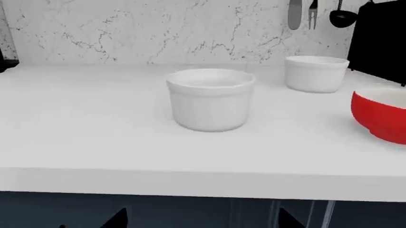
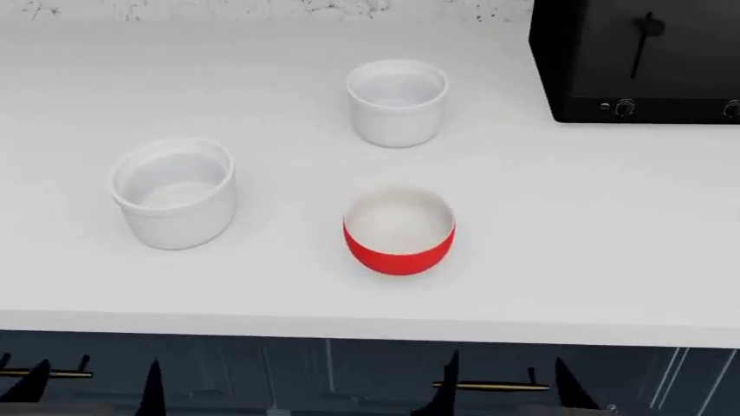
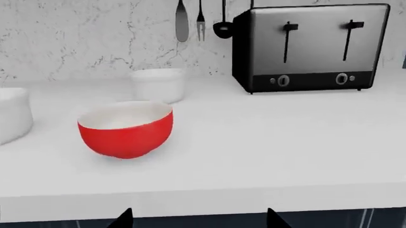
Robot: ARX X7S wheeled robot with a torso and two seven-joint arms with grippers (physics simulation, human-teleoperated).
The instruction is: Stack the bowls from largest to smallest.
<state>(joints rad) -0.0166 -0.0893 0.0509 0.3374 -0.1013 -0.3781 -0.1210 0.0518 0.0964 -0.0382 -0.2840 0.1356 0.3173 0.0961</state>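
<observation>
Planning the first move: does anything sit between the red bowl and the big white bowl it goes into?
Nothing visible does. The red bowl and the big white bowl stand apart with bare counter between them. The small bowl and toaster are farther back.

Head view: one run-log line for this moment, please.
stage: none stacked | large glossy white bowl: robot's left, alone | red bowl with white inside: centre front | small straight-sided white bowl: behind it | black toaster: back right | jaws: tips only
</observation>
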